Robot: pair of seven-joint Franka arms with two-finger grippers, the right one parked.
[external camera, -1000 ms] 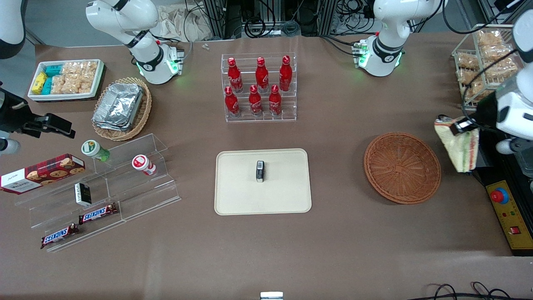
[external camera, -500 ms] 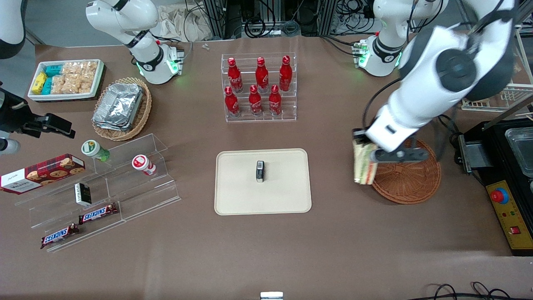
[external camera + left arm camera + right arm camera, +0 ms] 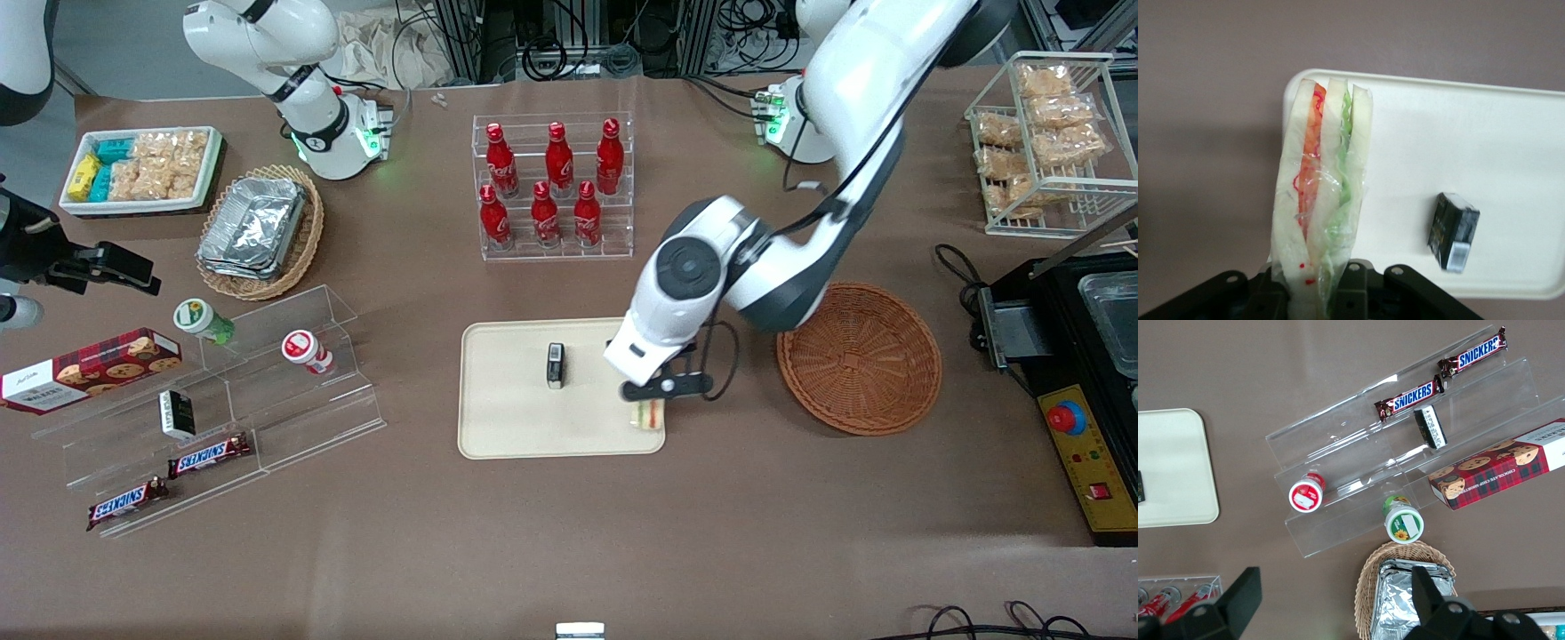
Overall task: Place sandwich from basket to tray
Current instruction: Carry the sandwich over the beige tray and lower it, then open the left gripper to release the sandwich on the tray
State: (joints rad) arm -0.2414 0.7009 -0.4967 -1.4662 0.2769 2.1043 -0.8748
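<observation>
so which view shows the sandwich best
The left wrist view: the sandwich is left of its middle, layers plain, clamped in the gripper over the tray. The front view shows only a sliver under the arm; the right wrist view shows none.

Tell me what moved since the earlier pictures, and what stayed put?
The tool carried the sandwich from past the basket, over it, to the tray corner nearest the basket. It still grips the sandwich, hanging above the tray. The basket, the tray and the small dark box on it stayed put.
</observation>
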